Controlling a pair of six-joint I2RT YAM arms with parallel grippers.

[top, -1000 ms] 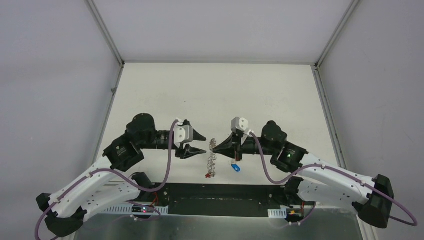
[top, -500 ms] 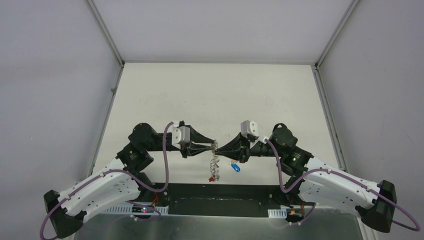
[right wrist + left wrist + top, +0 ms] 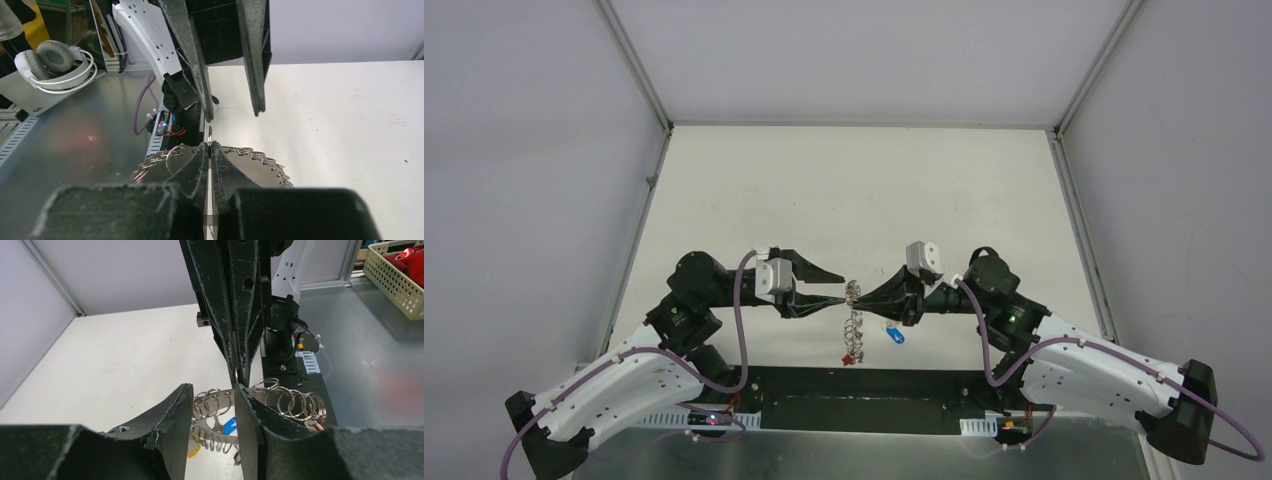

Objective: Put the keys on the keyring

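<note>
Near the table's [image 3: 754, 200] front edge, right gripper [image 3: 862, 297] pinches keyring [image 3: 853, 318], left gripper [image 3: 841, 287] (spread) opposite.

A robotics lab bench: this is where I work.

I work on a white table [image 3: 854, 190] boxed in by pale grey panels [image 3: 524, 150] on aluminium frame posts [image 3: 636, 70], a test cell rather than a room. My 2 arms, the left arm [image 3: 624, 375] and the right arm [image 3: 1094, 365], are bolted to a black base plate [image 3: 864, 398] on a steel bench [image 3: 75, 150], with a purple cable [image 3: 140, 110], a slotted cable duct [image 3: 15, 137] and a small circuit board [image 3: 167, 127] showing lit lamps. Headphones [image 3: 55, 62] lie on a grey box [image 3: 30, 92], and a mesh basket [image 3: 395, 275] stands beside the cell.
</note>
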